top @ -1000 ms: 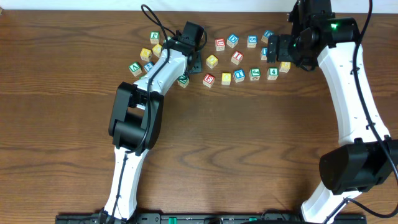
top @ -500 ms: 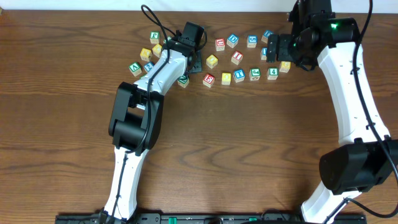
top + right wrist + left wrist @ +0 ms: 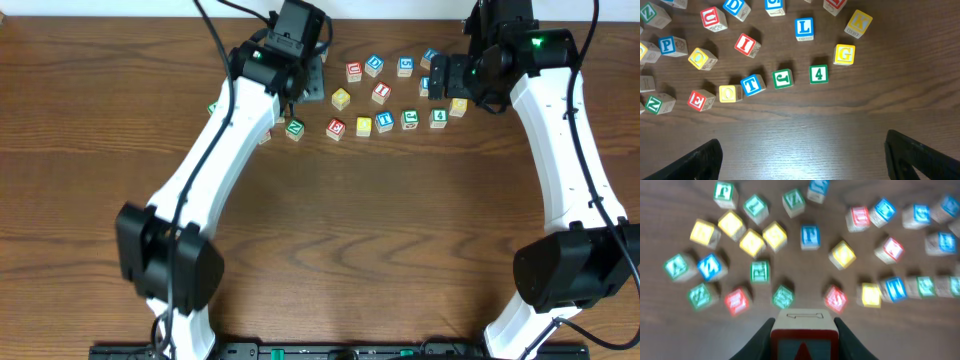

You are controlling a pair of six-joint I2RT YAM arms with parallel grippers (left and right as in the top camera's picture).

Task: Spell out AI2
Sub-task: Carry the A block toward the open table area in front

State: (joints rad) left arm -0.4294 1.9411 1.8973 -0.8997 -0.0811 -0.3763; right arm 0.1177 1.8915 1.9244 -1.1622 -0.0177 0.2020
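My left gripper (image 3: 803, 326) is shut on a wooden block (image 3: 803, 341) with a red border and a red mark on a blue face, and holds it above the scattered letter blocks. In the overhead view it (image 3: 312, 82) hangs over the left part of the cluster. My right gripper (image 3: 802, 150) is open and empty, high above bare wood below the blocks, and shows at the cluster's right end in the overhead view (image 3: 440, 82). A red I block (image 3: 746, 44) lies among the others. A green 4 block (image 3: 818, 73) lies to its right.
Many coloured letter blocks lie loose along the far side of the table (image 3: 330, 230): a yellow G (image 3: 844, 54), a blue L (image 3: 804, 27), a green J (image 3: 783, 78), a blue T (image 3: 752, 84) and a red U (image 3: 713, 18). The left wrist view is blurred.
The left arm has swung up and away from the table with the block in its jaws, and its elbow now reaches far to the left. The right arm has not moved.
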